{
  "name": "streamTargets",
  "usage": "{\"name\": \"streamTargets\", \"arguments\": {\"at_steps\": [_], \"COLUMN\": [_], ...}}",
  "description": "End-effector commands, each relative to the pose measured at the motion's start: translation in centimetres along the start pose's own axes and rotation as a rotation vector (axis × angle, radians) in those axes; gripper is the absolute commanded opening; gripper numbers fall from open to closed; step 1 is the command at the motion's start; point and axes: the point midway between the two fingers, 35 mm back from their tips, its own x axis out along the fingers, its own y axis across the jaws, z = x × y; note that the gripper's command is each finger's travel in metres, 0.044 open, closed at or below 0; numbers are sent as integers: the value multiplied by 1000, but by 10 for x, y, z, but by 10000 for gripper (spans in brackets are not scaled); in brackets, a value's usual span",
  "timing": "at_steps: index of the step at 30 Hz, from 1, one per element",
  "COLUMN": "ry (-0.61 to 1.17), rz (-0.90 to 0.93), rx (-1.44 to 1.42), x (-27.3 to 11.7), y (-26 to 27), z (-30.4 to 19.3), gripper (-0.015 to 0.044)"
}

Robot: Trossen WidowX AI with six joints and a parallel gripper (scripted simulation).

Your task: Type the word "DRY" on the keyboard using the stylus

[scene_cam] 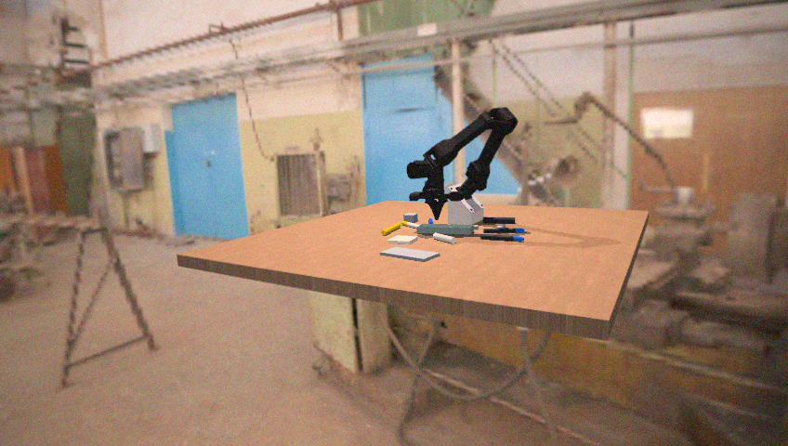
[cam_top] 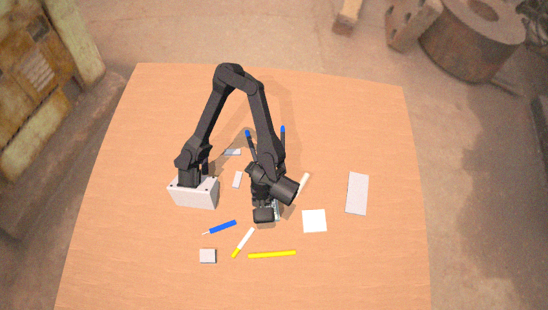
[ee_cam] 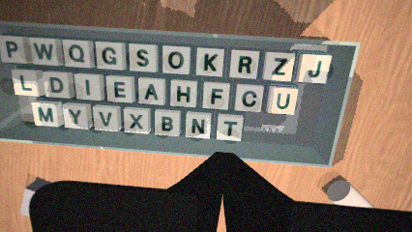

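The keyboard (cam_top: 276, 215) (scene_cam: 448, 229) (ee_cam: 316, 147) lies on the desk, partly under the arm in the top view. In the wrist view its D key (ee_cam: 57, 86) is at the left, its R key (ee_cam: 245, 65) in the top row and its Y key (ee_cam: 75, 116) in the bottom row. A blue stick with a thin pale tip (cam_top: 223, 226), which looks like the stylus, lies left of the keyboard's lower end in the top view. My gripper (scene_cam: 437, 216) (ee_cam: 223, 161) is shut and empty, pointing down above the keyboard, its tips just below the T key in the wrist view.
A white-and-yellow marker (cam_top: 245, 237), a yellow stick (cam_top: 271, 254) and a grey block (cam_top: 207, 255) lie near the keyboard's lower end. A white rod (cam_top: 304, 182), a white square (cam_top: 314, 221) and a grey slab (cam_top: 357, 193) lie right. Two blue-tipped black pens lie behind.
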Motion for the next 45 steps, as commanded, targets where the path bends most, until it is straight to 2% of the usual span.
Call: {"name": "streamTargets", "arguments": {"at_steps": [1,7,16,28,30,34,43,45], "ry": [3,3,3,3,3,4,-10,-11], "rz": [-4,-4,0,0,-3,-3,-3,-4], "rx": [-4,-4,-3,-3,-2,-2,2,0], "x": [1,1,1,1,-8,-56,-53,-54], "y": [2,4,75,75,74,74,73,73], "z": [-4,-3,-4,-4,-3,-3,-1,0], "gripper": [0,0,0,0,0,0,0,53]}}
